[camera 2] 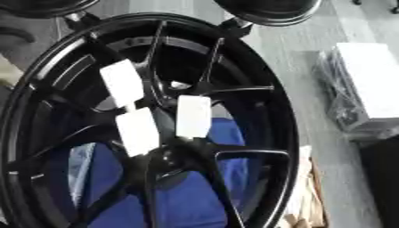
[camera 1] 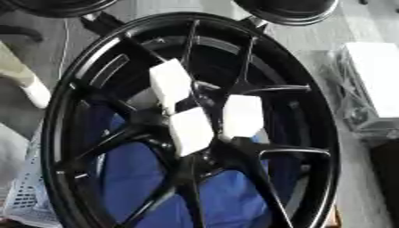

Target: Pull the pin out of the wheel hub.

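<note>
Neither hand showed, so their fingers could not be judged; three white blocks (camera 1: 191,129), presumably the pins, sat at the black wheel hub's (camera 1: 204,156) centre, best drawn straight outward.

A workshop or garage setting is suggested. A large black spoked wheel hub (camera 1: 195,129) is lying close to the camera, with 3 white blocks (camera 1: 191,129) fixed near its centre. Behind it, 2 dark round wheel-like shapes (camera 2: 269,11) are seen at the top edge. A grey floor (camera 2: 311,40) is visible, and a white box wrapped in clear plastic (camera 2: 366,84) is lying on it.
</note>
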### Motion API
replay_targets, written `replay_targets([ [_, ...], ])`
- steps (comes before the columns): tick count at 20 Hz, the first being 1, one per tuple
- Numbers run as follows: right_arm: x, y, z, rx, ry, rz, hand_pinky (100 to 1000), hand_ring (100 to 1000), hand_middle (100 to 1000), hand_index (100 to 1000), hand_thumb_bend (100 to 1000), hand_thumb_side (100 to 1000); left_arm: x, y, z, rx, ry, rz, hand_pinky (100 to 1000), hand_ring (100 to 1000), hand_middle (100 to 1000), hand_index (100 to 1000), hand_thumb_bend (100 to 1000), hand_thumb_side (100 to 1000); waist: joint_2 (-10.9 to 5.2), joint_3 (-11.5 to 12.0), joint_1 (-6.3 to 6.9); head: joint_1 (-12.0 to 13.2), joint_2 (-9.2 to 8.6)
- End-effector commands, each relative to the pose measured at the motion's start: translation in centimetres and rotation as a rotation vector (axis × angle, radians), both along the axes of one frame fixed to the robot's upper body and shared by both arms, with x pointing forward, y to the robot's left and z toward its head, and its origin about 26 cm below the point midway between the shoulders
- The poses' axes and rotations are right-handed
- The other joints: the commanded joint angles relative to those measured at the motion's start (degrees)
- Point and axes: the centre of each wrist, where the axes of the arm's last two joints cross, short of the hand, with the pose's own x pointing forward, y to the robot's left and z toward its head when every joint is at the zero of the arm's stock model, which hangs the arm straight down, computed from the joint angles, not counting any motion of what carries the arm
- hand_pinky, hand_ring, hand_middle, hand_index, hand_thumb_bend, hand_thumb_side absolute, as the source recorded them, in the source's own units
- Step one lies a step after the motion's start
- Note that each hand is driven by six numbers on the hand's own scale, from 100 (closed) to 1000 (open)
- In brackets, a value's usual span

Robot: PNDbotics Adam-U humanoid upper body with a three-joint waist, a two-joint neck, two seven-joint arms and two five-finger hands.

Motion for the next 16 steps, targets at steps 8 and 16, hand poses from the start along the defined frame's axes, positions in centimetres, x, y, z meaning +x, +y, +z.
replay_targets([
  [8, -1.4, 5.2, 2.8, -0.096, -0.081, 0.192, 852, 827, 750, 816, 119, 263, -0.4, 0.0, 1.1, 0.027, -0.035, -0.004, 774, 702, 762, 733, 240, 869, -1.78, 0.16, 0.41, -0.75, -0.49],
  [16, -3.2, 10.0, 3.2, -0.195, -0.081, 0.367, 854, 826, 751, 818, 124, 299, -0.3, -0.1, 1.2, 0.026, -0.045, -0.009, 774, 703, 763, 734, 241, 868, -1.83, 0.35, 0.37, -1.27, -0.65],
])
